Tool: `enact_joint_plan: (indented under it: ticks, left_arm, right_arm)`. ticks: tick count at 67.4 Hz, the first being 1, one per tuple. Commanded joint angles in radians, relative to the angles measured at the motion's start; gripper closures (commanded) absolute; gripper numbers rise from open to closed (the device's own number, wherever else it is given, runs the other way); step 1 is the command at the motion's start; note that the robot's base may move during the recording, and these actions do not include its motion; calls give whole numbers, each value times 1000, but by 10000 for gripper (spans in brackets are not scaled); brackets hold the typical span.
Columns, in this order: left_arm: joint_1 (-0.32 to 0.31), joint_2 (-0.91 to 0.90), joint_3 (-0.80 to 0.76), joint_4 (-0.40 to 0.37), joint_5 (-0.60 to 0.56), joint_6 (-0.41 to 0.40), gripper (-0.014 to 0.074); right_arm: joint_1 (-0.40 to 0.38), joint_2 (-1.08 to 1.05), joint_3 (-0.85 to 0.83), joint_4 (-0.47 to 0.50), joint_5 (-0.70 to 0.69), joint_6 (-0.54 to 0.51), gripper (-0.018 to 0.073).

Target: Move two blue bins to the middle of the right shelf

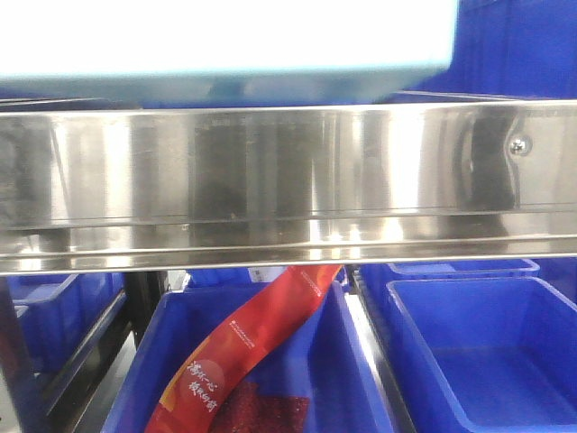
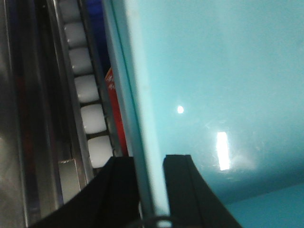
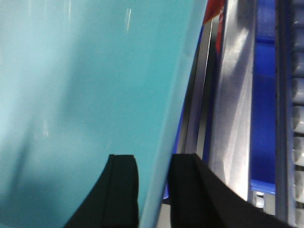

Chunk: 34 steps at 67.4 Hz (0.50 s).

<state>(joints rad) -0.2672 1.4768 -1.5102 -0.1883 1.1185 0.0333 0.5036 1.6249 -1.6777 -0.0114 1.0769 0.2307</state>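
A pale cyan bin [image 1: 225, 36] fills the top of the front view, held above the shiny front rail [image 1: 270, 171] of the steel shelf tier, which has a screw head [image 1: 517, 145] near its right end. In the left wrist view my left gripper [image 2: 149, 161] is shut on the bin's [image 2: 213, 71] side wall, one black finger inside and one outside. In the right wrist view my right gripper [image 3: 154, 159] is shut on the opposite wall of the bin [image 3: 85, 85] in the same way. I cannot tell whether a second pale bin is nested in it.
Below the rail stand dark royal-blue bins [image 1: 487, 352]; the middle one [image 1: 180, 361] holds a red printed band [image 1: 261, 334]. A track of white rollers [image 2: 88, 88] runs beside the left gripper. Steel rails [image 3: 232, 95] and a dark blue bin [image 3: 263, 95] lie right of the right gripper.
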Motion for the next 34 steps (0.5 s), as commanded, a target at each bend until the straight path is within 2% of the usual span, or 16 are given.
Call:
enact_joint_plan:
  ticks: [1,8,11,15,20,24,25,28,32,34]
  left_arm:
    - [-7,-15,9,-70,-34,16,706]
    - [-7,-13,22,-68,-38,16,649]
    - [-7,-11,22,-65,-38,16,591]
    - [-7,-11,22,-62,-42,16,503]
    - [-7,-11,22,-62,-43,16,360]
    - [-7,-11,22,-62,-43,16,255]
    - [-7,-11,22,-62,-43,16,230]
    - [-7,-13,22,-64,-43,16,155]
    - [-7,-15,22,-65,-44,16,64]
    - [-7,-18,22,-65,-44,16,35]
  right_arm:
    - [-2,13,-5,-23,-86,12,721]
    - [-2,21,-5,-23,-82,12,721]
    - [-2,22,-5,-23,-82,12,713]
    - [-2,22,-5,-23,-82,12,658]
    - [-2,22,-5,-23,-80,12,524]
    - [-2,22,-5,-23,-73,12,348]
    - [-2,22,-5,-23,-73,12,327]
    - [-2,22,-5,-23,-63,12,148]
    - [-2,19,-7,-23,-54,12,-13]
    - [-2,16,-7,-23,-51,12,-14]
